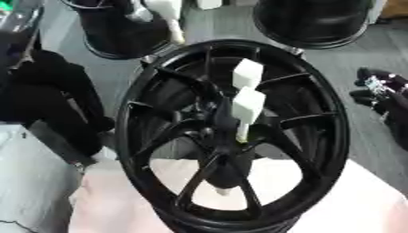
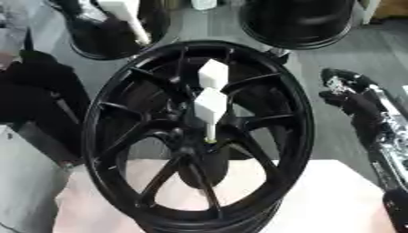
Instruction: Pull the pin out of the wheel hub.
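Underneath everything lies a pale, pinkish-white surface (image 1: 350, 205), smooth and matte, which fills the lower part of both views. Beyond it the room shows a grey floor (image 2: 318, 68), and on that floor stand two more dark round rims: one at the upper left (image 2: 104, 32) and one at the upper right (image 1: 312, 20). A black draped shape (image 1: 56, 100) sits at the left, with a light grey panel (image 1: 28, 182) below it.

Centre stage, the wheel (image 1: 231, 132) stands on the surface, a glossy black hub with slim curved spokes fanning out from a thick middle to a deep round rim. Two white blocky pins rise from the middle of the spokes: the nearer pin (image 1: 247, 107) has a square head on a thin pale shaft that runs down into the hub, and the farther pin (image 1: 247, 73) stands just behind and above it.

At the right edge, well apart from the wheel, the right hand (image 2: 354, 102) hangs over the floor, black with silver parts on the arm; its fingers are mostly spread and hold nothing. The left hand shows in part at the upper left, holding a white pin.
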Controlling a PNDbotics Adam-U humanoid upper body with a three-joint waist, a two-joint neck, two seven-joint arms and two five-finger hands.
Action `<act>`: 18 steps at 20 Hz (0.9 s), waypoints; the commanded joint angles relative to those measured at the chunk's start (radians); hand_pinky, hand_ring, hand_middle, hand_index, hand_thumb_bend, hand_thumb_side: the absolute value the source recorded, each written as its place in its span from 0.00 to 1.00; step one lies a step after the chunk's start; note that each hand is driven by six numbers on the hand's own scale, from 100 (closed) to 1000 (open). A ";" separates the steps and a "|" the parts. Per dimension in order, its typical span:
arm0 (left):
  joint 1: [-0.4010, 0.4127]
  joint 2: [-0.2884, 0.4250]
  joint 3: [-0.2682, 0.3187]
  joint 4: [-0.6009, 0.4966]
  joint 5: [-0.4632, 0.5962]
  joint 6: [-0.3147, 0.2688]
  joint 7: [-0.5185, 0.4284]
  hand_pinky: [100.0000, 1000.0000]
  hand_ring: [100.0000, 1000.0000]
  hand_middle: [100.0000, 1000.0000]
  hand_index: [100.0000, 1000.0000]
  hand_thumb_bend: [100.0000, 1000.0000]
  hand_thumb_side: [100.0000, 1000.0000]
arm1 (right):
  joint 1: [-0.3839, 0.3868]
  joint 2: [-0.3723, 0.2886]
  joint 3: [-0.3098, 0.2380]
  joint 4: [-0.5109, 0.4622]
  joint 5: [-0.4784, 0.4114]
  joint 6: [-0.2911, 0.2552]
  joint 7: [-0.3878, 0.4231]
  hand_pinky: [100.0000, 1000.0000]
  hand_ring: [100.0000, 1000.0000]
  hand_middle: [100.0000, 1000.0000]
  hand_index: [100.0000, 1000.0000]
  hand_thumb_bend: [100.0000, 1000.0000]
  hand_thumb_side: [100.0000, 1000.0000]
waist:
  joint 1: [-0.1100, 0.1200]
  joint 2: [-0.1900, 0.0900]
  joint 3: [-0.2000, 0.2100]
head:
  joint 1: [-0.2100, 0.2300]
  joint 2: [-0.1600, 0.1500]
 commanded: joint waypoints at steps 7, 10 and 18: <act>0.362 0.287 0.219 -0.034 0.140 0.107 0.179 0.81 0.70 0.58 0.60 0.37 0.11 | -0.020 -0.029 -0.023 -0.022 -0.006 -0.006 -0.016 0.79 0.62 0.60 0.75 0.23 0.30 | -0.018 -0.017 0.014 | -0.024 -0.020; 0.480 0.310 0.271 -0.013 0.210 0.107 0.231 0.83 0.75 0.68 0.75 0.61 0.47 | -0.019 -0.028 -0.025 -0.022 -0.007 -0.007 -0.018 0.79 0.62 0.60 0.75 0.24 0.30 | -0.023 -0.015 0.015 | -0.025 -0.023; 0.571 0.301 0.366 0.046 0.241 0.063 0.373 0.84 0.80 0.74 0.79 0.72 0.61 | -0.018 -0.024 -0.029 -0.023 -0.011 -0.007 -0.023 0.79 0.62 0.60 0.75 0.24 0.30 | -0.031 -0.018 0.019 | -0.027 -0.025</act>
